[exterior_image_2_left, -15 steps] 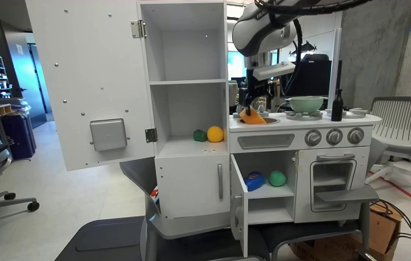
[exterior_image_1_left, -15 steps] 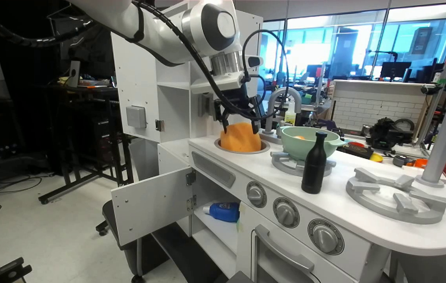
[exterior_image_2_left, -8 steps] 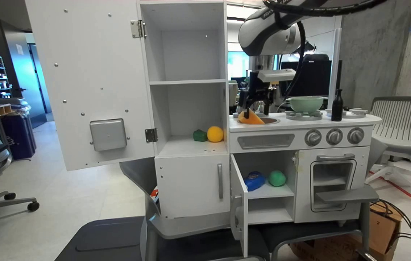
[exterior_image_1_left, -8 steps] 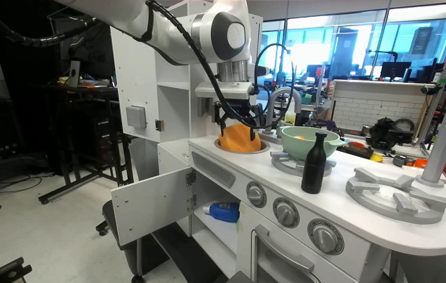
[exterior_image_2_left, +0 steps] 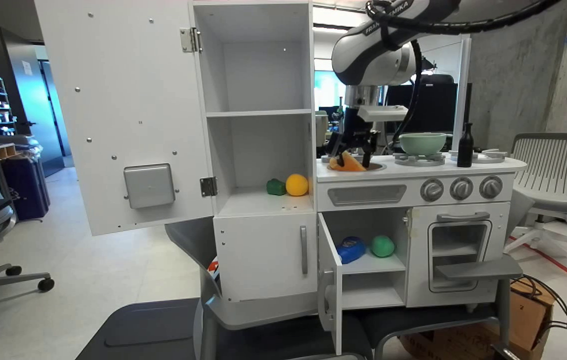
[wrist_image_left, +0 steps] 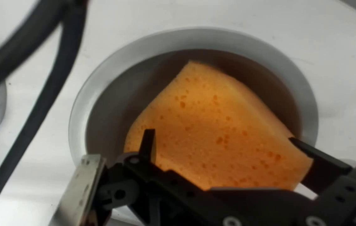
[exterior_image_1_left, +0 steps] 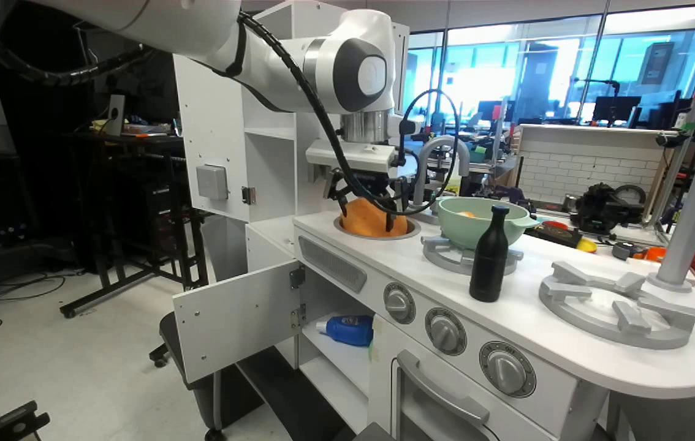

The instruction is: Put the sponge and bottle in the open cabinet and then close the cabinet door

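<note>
The orange sponge (wrist_image_left: 215, 125) sits tilted in the round sink, its upper part sticking out above the rim. My gripper (wrist_image_left: 220, 134) is open and reaches down over it, one finger at either side. In the wrist view the left finger overlaps the sponge's edge and the right one lies at its corner; contact is unclear. Upright near the counter's front edge stands the black bottle (exterior_image_1_left: 489, 260), apart from the gripper. Below the sink is the cabinet (exterior_image_2_left: 371, 295), its cabinet door (exterior_image_2_left: 333, 280) swung wide outward.
A green bowl (exterior_image_1_left: 476, 217) rests on the burner beside the bottle. The grey faucet (exterior_image_1_left: 445, 144) rises behind the sink. On the cabinet's shelf lie a blue bottle-like container (exterior_image_2_left: 351, 249) and a green ball (exterior_image_2_left: 382, 246). The tall cupboard (exterior_image_2_left: 258, 75) stands beside the sink.
My gripper has come down and swung more upright, so its fingers are lower around the sponge. The sponge has shifted slightly and sits a little lower in the sink.
</note>
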